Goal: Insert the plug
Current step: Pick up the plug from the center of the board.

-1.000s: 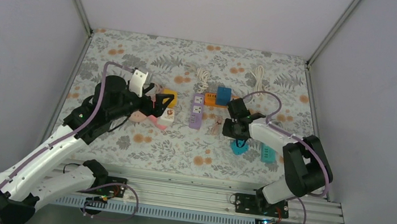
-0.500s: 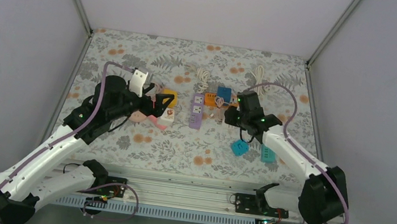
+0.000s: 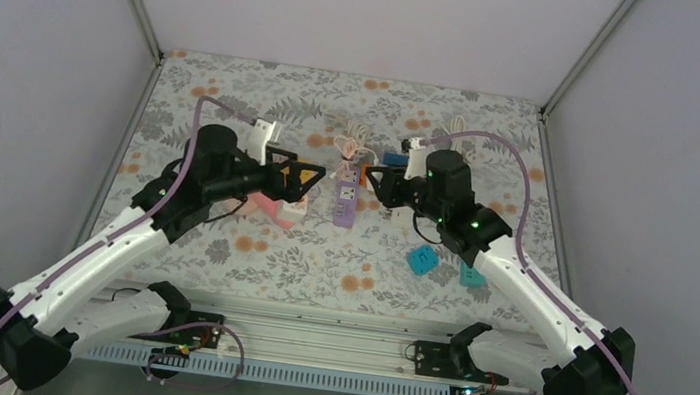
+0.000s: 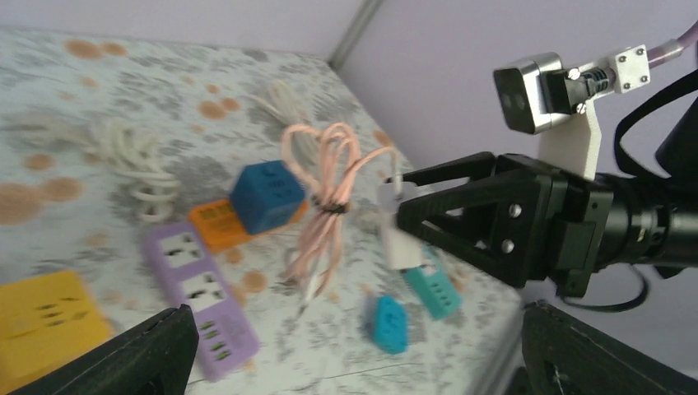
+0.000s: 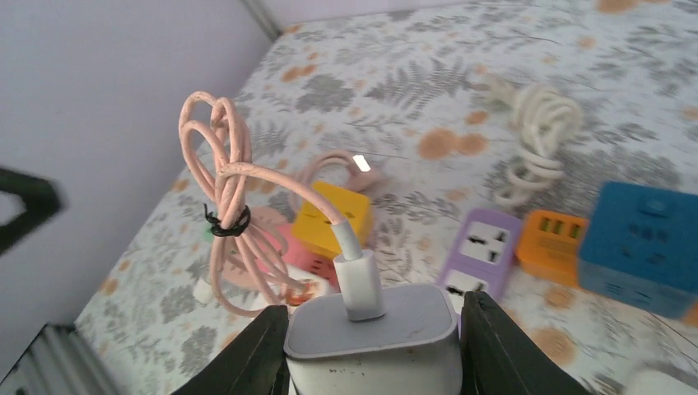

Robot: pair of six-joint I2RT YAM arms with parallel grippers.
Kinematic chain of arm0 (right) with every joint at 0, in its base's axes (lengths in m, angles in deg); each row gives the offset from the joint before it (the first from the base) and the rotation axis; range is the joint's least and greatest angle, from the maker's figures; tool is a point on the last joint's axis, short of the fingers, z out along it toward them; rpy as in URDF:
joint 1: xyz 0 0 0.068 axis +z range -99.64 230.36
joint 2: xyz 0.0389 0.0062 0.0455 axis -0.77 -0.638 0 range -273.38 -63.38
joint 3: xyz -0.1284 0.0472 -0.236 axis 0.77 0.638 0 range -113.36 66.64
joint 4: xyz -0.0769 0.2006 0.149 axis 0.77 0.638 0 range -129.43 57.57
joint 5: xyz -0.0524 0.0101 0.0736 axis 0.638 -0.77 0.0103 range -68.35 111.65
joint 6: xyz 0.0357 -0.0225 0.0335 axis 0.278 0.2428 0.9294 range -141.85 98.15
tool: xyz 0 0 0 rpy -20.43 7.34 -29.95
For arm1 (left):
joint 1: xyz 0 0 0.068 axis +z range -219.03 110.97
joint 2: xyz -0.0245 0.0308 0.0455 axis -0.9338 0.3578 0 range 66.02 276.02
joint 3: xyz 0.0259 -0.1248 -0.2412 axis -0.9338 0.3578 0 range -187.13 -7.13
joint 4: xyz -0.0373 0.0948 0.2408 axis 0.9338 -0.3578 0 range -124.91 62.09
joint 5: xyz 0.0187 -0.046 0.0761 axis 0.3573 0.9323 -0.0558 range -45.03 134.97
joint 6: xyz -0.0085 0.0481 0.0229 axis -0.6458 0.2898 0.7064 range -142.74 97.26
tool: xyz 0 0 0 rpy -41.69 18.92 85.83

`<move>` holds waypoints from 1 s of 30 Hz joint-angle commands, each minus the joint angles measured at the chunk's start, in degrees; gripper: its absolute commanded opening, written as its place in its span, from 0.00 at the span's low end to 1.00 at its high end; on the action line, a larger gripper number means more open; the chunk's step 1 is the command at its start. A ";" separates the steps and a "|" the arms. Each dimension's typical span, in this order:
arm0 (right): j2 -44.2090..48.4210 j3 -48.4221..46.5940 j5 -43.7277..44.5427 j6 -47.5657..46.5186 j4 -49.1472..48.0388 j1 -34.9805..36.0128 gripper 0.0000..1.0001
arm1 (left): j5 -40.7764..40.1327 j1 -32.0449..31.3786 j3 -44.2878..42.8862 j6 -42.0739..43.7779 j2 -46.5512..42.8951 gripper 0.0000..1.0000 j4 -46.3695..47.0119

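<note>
In the top view, the left claw [image 3: 313, 181] is a bit left of the middle. Its two fingers stand wide apart with nothing in them. The left wrist view shows this too, with one black finger [image 4: 156, 354] in each bottom corner.

Just right of that claw, a purple socket strip [image 3: 346, 204] lies flat on the flowery table [image 3: 318, 259]. The right claw [image 3: 373, 178] is right of the strip. From the top you can hardly see what it holds.

The right wrist view shows it well. At the bottom middle, the fingers [image 5: 257, 350] squeeze a white plug [image 5: 374, 337], one on each side. A pink cord [image 5: 226, 206], tied in a bundle, sticks up from it toward the left. The left wrist view shows the white plug up in the air, near the middle of the frame.

Only the wrist views show the blue cube [image 5: 646, 247] clearly. It sits on an orange block [image 5: 551, 239] at the right edge. The orange block has marks on it, too blurry to read.
</note>
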 commanded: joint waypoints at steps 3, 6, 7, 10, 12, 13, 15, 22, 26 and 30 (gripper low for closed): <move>-0.35 -2.95 -1.55 -4.73 -6.33 6.36 0.36 | 14.30 -0.15 -0.75 -7.40 6.06 0.91 8.68; -1.35 -2.91 0.00 -5.52 -7.11 8.66 0.36 | 14.58 -0.19 -0.83 -8.18 6.80 0.87 9.32; -1.73 -2.97 0.48 -5.77 -7.30 9.34 0.36 | 14.84 -0.18 -0.77 -8.66 6.95 0.86 9.67; -3.16 -3.58 1.24 -6.62 -7.83 11.24 0.36 | 16.40 -0.19 -0.45 -9.59 7.82 0.81 10.35; -4.06 -4.18 1.50 -7.32 -8.21 12.28 0.36 | 16.36 -0.19 -1.00 -9.19 8.62 0.75 8.98; -4.52 -4.60 1.77 -7.53 -8.25 12.67 0.36 | 15.94 -0.19 -1.25 -9.10 8.87 0.73 8.40; -5.25 -5.23 1.87 -8.27 -8.32 13.35 0.36 | 15.12 -0.19 -1.35 -9.01 9.01 0.67 7.70; -5.78 -5.61 7.47 -7.43 -8.28 13.84 0.35 | 1.31 -0.19 -3.63 -6.62 7.82 0.80 -1.02; -5.91 -5.78 13.16 -5.59 -6.68 13.84 0.36 | -2.99 -0.23 -4.99 -4.28 6.15 0.88 -4.74; -6.27 -6.02 14.49 -5.11 -5.90 13.87 0.36 | -2.28 -0.19 -5.12 -2.43 1.94 0.85 -3.58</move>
